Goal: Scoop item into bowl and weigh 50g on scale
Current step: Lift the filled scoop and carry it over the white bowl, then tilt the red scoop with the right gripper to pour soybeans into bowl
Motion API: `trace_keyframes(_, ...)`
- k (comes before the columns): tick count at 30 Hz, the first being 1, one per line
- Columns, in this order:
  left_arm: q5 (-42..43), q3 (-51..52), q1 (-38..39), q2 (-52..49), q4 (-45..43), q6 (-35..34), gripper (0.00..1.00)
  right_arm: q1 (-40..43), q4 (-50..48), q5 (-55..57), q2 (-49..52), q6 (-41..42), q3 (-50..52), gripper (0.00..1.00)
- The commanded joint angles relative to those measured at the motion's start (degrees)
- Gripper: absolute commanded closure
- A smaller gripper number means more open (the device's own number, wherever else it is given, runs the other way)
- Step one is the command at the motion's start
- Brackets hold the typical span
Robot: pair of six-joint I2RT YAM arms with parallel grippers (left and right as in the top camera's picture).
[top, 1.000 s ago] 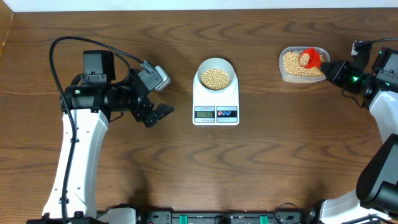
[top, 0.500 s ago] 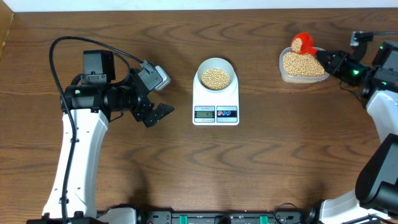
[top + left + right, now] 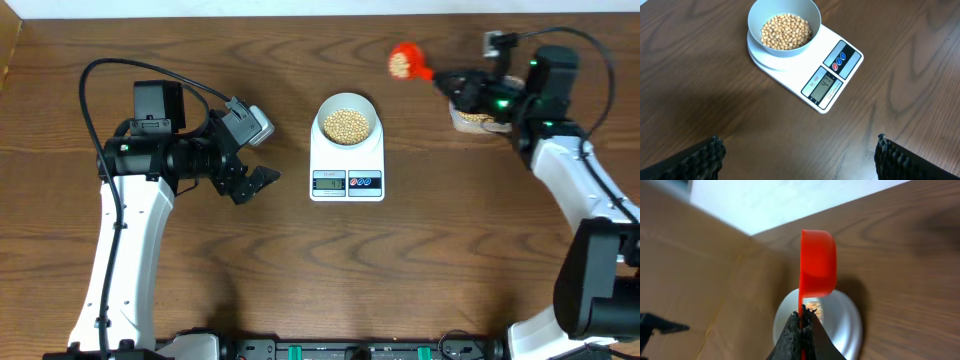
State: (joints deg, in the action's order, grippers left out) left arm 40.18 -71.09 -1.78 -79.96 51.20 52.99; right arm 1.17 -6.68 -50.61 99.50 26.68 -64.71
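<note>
Beans (image 3: 347, 124) lie heaped in the pale bowl (image 3: 757, 15), filling it to somewhat below the rim. The bowl stands on the far end of the white scale (image 3: 346, 160), near the middle of the table. The scale's display (image 3: 824, 85) is lit, but I can't read the digits with confidence from the left wrist view.

My right claw (image 3: 452, 82) is clamped narrow on the handle of the red scoop (image 3: 403, 62). It holds the scoop in the air between the clear tub (image 3: 465, 120) and the bowl, off to the bowl's far right and not yet over it. From overhead I can see a small load of beans in the cup. My left claw (image 3: 252, 184) hangs wide and empty just left of the scale, touching nothing.

I judge the job to be in the topping-up stage, where this scoopful goes into the bowl a little at a time.

The beans look hard, smooth and round, so I expect them to roll and bounce. If I tilt the scoop early, they will run off the lip and scatter across the wood. The scoop looks like light, stiff plastic, and the handle is the right place to grip it, as now, with the cup kept level until it is over the bowl. I would then tip it slowly, low over the heap. The bowl rests loose on the scale, so a knock from the scoop could slide it or upset the reading.
</note>
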Motion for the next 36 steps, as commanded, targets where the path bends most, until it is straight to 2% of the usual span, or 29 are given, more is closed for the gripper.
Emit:
trace_keyframes(1,0.52,-1.03,-0.02,0.57,0.17,0.98,0.02,-3.41,-0.20,-0.76,0.50,-2.80,-0.11,0.99)
trace_keyframes(5,0.52,-1.03,-0.02,0.57,0.17,0.98,0.02,-6.78,0.00,-0.76,0.50,-6.29,-0.11,0.99)
trace_keyframes(10,0.52,-1.03,-0.02,0.57,0.20,0.98,0.02,-10.34,3.34,-0.74,0.50,-23.47,-0.09,0.99)
trace_keyframes(12,0.52,-1.03,-0.02,0.57,0.17,0.98,0.02,-11.06,4.35,-0.74,0.50,-27.76,-0.11,0.99)
trace_keyframes(36,0.52,-1.03,-0.02,0.57,0.20,0.98,0.02,-11.34,4.28,-0.31,0.50,-30.64,-0.11,0.99)
